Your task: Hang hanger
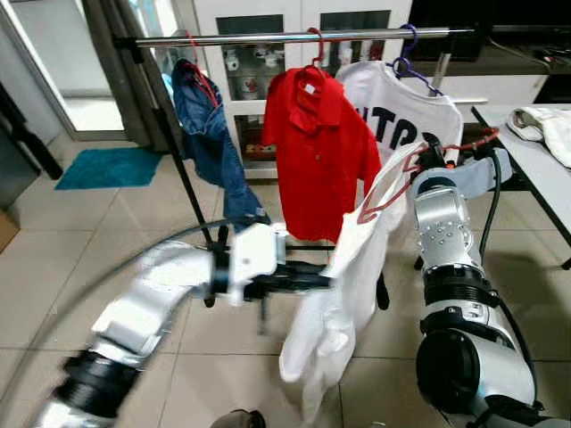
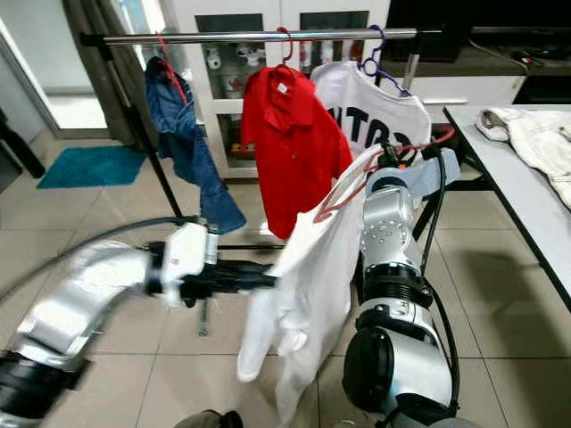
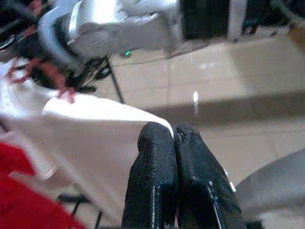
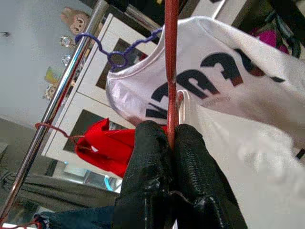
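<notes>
Red hanger [image 4: 171,71] pinched in right hand [image 4: 170,138]

A teal mat [image 1: 109,167] is lying on the tiled floor [image 1: 53,259] near a doorway, while a white cabinet [image 1: 254,53] with glass doors is standing against the wall. A pale garment [image 2: 526,134] is resting on the grey counter [image 2: 526,209] alongside.

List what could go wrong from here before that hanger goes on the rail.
1. The white garment droops unevenly from the red hanger and might slide off as it is lifted.
2. The right pincer pinches only the thin wire, so it may twist.
3. The rail is crowded; the hook could snag the printed white shirt.
</notes>
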Robot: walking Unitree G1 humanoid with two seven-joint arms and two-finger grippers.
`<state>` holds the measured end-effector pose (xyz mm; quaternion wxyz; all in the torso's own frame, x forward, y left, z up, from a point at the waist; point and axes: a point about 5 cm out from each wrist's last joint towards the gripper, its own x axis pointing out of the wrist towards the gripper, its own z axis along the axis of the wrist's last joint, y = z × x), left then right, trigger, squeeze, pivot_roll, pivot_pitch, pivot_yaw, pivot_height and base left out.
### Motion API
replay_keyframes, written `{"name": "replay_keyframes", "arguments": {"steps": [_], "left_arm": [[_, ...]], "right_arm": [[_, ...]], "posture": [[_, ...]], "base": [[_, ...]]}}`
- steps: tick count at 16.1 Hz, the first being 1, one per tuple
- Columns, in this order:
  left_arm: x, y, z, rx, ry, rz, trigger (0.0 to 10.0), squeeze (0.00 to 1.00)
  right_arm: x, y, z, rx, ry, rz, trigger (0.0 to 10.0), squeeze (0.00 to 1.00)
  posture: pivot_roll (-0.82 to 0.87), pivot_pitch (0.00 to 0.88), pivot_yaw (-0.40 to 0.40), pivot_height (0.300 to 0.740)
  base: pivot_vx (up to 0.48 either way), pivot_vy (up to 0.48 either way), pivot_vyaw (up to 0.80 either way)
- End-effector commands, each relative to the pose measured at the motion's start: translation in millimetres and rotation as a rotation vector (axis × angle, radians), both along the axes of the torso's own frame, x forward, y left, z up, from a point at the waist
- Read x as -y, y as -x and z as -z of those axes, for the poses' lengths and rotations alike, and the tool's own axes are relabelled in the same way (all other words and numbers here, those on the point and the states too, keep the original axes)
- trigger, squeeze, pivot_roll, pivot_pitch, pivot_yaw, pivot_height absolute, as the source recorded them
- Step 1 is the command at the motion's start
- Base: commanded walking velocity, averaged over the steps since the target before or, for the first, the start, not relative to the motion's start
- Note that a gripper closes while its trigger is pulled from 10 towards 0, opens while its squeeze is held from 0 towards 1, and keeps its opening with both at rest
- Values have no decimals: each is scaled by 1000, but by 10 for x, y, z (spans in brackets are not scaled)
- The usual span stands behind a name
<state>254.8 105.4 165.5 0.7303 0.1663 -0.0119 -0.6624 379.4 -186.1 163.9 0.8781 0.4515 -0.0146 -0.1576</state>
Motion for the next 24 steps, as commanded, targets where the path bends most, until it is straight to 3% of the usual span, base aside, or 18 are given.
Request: {"name": "replay_keyframes", "arguments": {"steps": [1,3,6,11,14,15,16,20,22,24], "left_arm": [[-44,45,-65,4,11,18,0,0],[-50,19,-184,22,63,-11,0,0],[9,-53,-299,31,150,-35,0,0],[43,-53,-354,29,145,-15,0,0],[131,-125,-344,75,119,-32,0,0],[172,-97,-174,66,16,-11,0,0],[152,-45,125,53,-134,5,0,0],[112,-120,262,81,-148,-90,0,0],[88,-156,312,122,-153,-132,0,0],[48,-162,315,144,-88,-175,0,0]], "right_arm": [[67,8,-42,28,59,18,10000,0],[76,29,14,17,75,18,10000,0],[-118,88,105,2,70,-26,10000,0],[-191,108,140,-6,78,-33,10000,0],[-357,98,139,-11,46,-133,10000,0],[-389,85,118,9,-109,-134,10000,0],[-383,62,38,60,-226,-152,10000,0],[-317,59,-140,160,-295,-201,10000,0],[-274,76,-206,201,-275,-230,10000,0],[-268,97,-263,232,-225,-276,10000,0]], "posture": [[-72,0,66,740],[-65,0,57,740],[-68,0,60,740],[-69,0,68,740],[-68,0,68,740],[-69,0,69,740],[-76,0,74,740],[-80,0,70,740],[-80,0,65,740],[-80,0,61,740]], "base": [[0,0,0],[0,0,0],[0,0,0],[0,0,0],[0,0,0],[0,0,0],[0,0,0],[0,0,0],[0,0,0],[0,0,0]]}}
